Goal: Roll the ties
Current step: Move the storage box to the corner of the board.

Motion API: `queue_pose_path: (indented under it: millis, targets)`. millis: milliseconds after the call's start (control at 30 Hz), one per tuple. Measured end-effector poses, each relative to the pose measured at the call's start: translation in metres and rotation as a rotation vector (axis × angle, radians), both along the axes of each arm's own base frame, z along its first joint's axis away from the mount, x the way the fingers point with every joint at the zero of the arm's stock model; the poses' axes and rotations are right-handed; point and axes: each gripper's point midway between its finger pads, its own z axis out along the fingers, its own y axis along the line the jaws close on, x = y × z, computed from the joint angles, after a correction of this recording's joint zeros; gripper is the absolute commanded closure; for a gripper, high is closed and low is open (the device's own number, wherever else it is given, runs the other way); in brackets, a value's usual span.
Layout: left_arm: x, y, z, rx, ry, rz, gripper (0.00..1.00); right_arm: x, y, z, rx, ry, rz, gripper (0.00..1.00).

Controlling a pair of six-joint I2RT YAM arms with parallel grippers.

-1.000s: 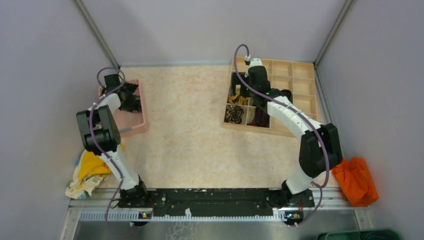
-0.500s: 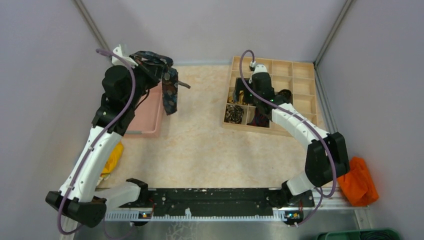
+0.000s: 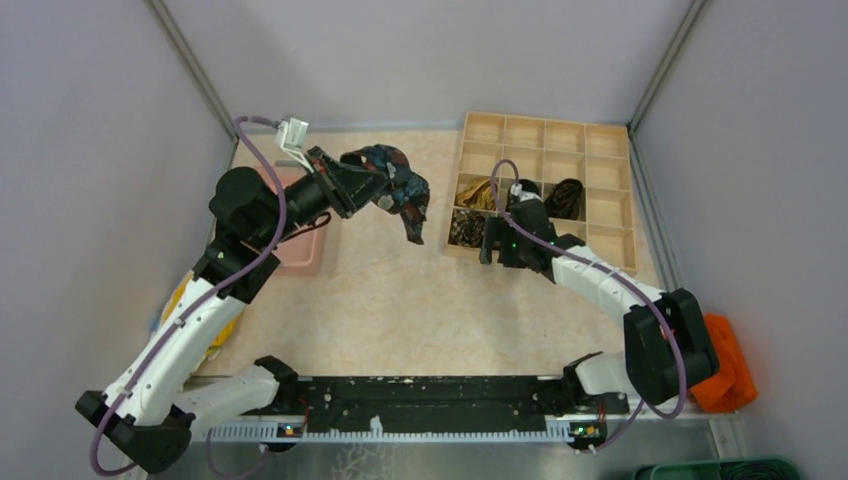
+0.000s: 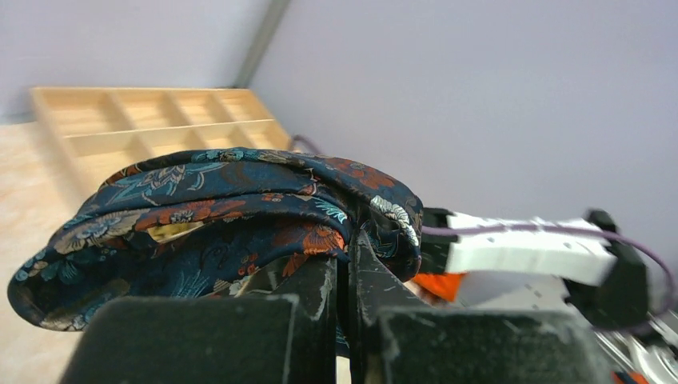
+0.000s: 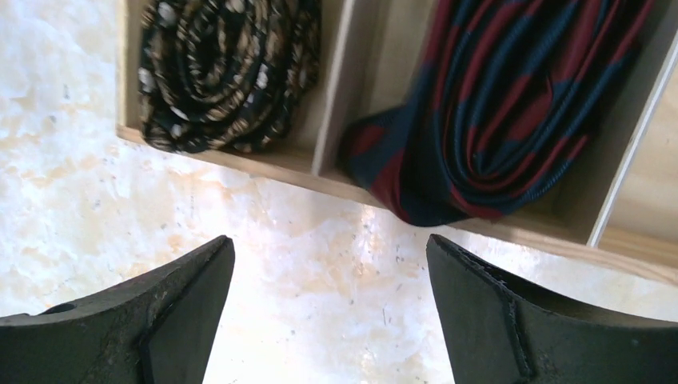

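The floral tie (image 3: 402, 192) is lifted out of the pink basket (image 3: 302, 252) and carried right, over the open desk (image 3: 380, 300) — no longer hanging long, it is bunched and clamped in the left jaws. The right jaws are drawn back out of the wooden tray (image 3: 545, 118) to its near edge — spread wide, holding nothing.

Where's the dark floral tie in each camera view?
Top external: dark floral tie upper centre, in the left gripper, left of the wooden tray.
Left wrist: tie fills the centre; tray upper left.
Right wrist: tie absent.
Shared landmark: the tray, in all three.
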Motion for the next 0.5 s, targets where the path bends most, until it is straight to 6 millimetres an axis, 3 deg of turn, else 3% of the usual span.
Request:
queue_pose_path:
  millis: [167,367,500]
  targets:
    - [-0.028,-0.025,0.003,-0.03,-0.04,-0.179,1.0,-0.004,-0.005,-0.019,-0.035,0.073,-0.037,0.1]
    - [-0.045,-0.053,-0.036,0.012,0.031,-0.31,1.0,-0.004,-0.017,-0.052,-0.104,0.206,-0.099,0.09]
    - [-0.055,-0.061,-0.047,0.024,0.045,-0.351,1.0,0.013,-0.041,-0.052,-0.12,0.226,-0.191,0.09]
